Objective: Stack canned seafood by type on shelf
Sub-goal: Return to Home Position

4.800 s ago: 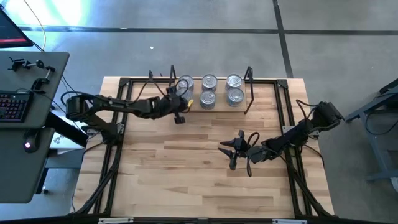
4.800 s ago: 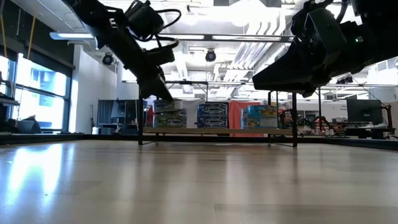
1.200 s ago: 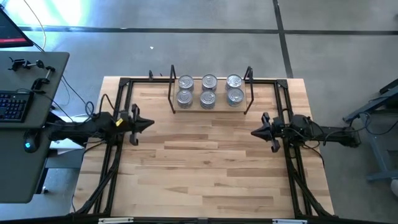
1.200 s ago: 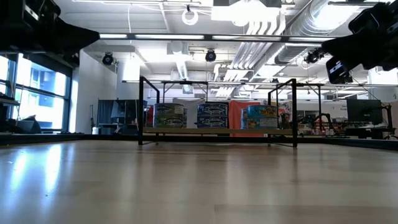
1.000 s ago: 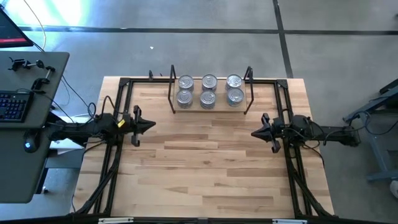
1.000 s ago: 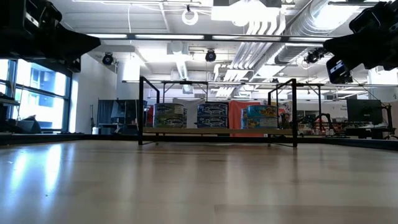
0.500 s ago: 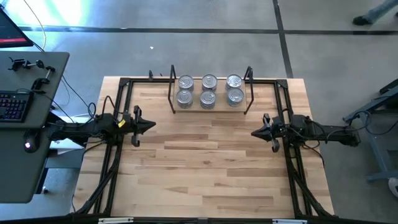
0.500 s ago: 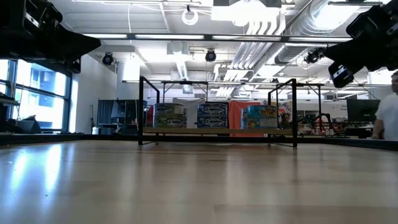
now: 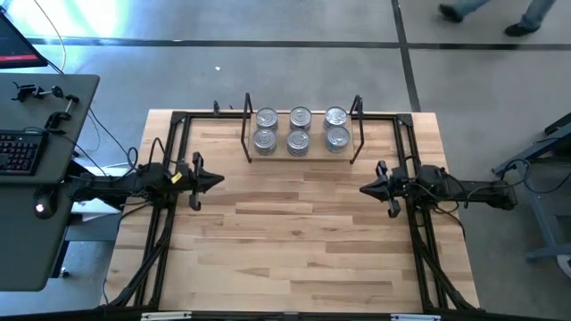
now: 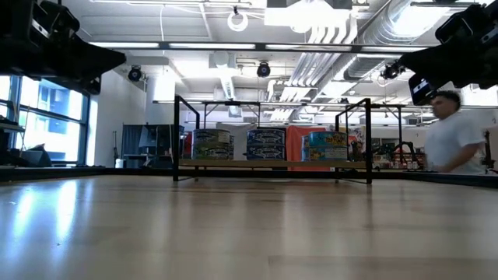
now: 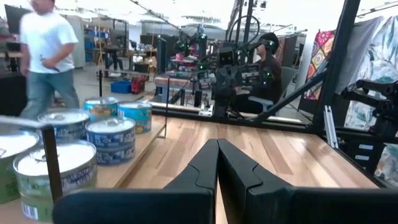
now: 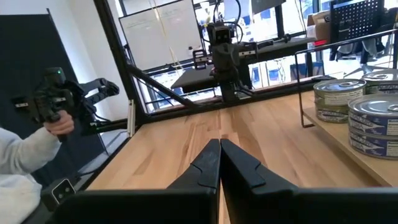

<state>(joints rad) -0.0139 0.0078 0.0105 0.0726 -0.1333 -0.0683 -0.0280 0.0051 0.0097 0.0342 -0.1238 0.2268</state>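
The canned seafood (image 9: 299, 129) stands in several short stacks, silver lids up, on the shelf (image 9: 303, 152) at the table's far middle. The shelf is a wooden board between black wire end frames. The low view shows the tins (image 10: 267, 144) in a row on the board (image 10: 272, 164). They also show in the left wrist view (image 11: 93, 134) and the right wrist view (image 12: 367, 115). My left gripper (image 9: 221, 179) is drawn back at the table's left edge, shut and empty. My right gripper (image 9: 362, 189) is at the right edge, shut and empty. Both point level toward the table's middle.
A black tube frame (image 9: 178, 120) runs around the tabletop. Bare wood (image 9: 294, 232) lies between the two grippers and toward the near edge. A desk with a keyboard (image 9: 18, 152) stands left of the table. A person (image 10: 451, 140) walks in the room beyond the far edge.
Both arms have drawn back to the table's side edges and the tins have stayed in place. A person has walked across the floor beyond the table's far edge.
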